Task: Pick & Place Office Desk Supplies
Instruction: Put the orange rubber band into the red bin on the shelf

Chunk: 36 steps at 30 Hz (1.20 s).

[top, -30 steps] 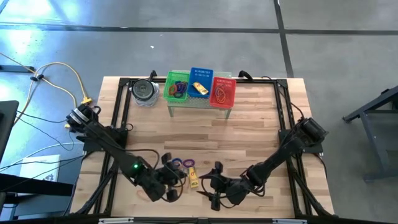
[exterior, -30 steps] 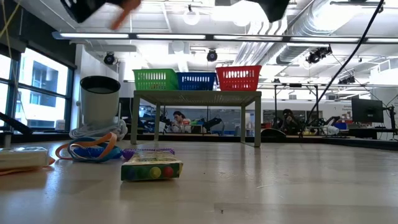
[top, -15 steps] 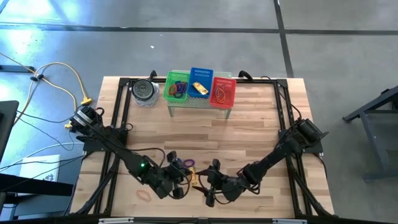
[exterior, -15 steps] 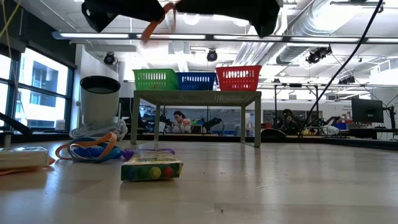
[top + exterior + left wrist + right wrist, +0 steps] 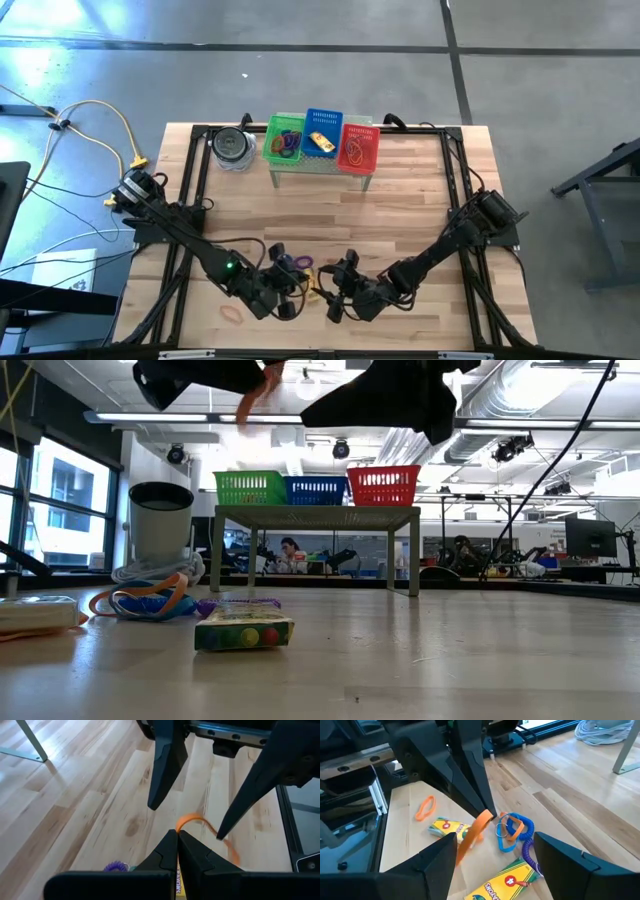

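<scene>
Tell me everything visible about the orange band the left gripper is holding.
The orange band is a thin, flat, flexible loop, rubbery-looking. It is pinched at one end between the shut fingers of the left gripper and hangs free above the wooden table, clear of the crayon boxes below. The open right gripper faces it without touching.

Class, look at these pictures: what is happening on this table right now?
Two robot arms meet above the near edge of the table. The left gripper is shut on an orange band, lifted clear of the wood. The right gripper faces it with fingers open on either side of the band, not touching. Crayon boxes, a blue coil and another orange loop lie below. Three baskets wait at the far side.
</scene>
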Tool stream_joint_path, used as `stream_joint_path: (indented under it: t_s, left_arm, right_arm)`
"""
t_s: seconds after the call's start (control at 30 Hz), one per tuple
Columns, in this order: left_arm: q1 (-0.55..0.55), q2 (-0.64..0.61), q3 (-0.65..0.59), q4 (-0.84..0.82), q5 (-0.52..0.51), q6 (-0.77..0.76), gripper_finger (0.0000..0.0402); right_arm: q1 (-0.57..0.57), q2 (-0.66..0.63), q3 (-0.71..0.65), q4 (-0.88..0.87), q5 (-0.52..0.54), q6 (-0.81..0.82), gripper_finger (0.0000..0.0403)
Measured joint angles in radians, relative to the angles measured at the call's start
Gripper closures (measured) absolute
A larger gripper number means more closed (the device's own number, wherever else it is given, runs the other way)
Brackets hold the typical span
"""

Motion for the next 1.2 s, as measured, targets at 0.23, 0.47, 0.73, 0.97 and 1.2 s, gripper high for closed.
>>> stream_joint_path:
  t_s: [0.23, 0.47, 0.73, 0.97, 1.2]
  left_arm:
    - [0.018, 0.000, 0.000, 0.076, 0.000, 0.086, 0.0401]
    - [0.031, 0.000, 0.000, 0.086, 0.009, 0.111, 0.0401]
    - [0.030, -0.001, 0.000, 0.084, 0.013, 0.112, 0.0401]
    - [0.030, -0.001, 0.000, 0.084, 0.016, 0.112, 0.0401]
    - [0.030, -0.001, 0.000, 0.084, 0.016, 0.113, 0.0401]
  right_arm:
    - [-0.024, 0.011, 0.000, 0.022, -0.067, -0.001, 0.0151]
    - [-0.031, 0.034, 0.000, 0.025, -0.097, -0.009, 0.0153]
    - [-0.032, 0.032, 0.000, 0.030, -0.097, -0.027, 0.0238]
    - [-0.031, 0.032, 0.000, 0.027, -0.130, -0.059, 0.0378]
    - [-0.031, 0.032, 0.000, 0.028, -0.153, -0.076, 0.0400]
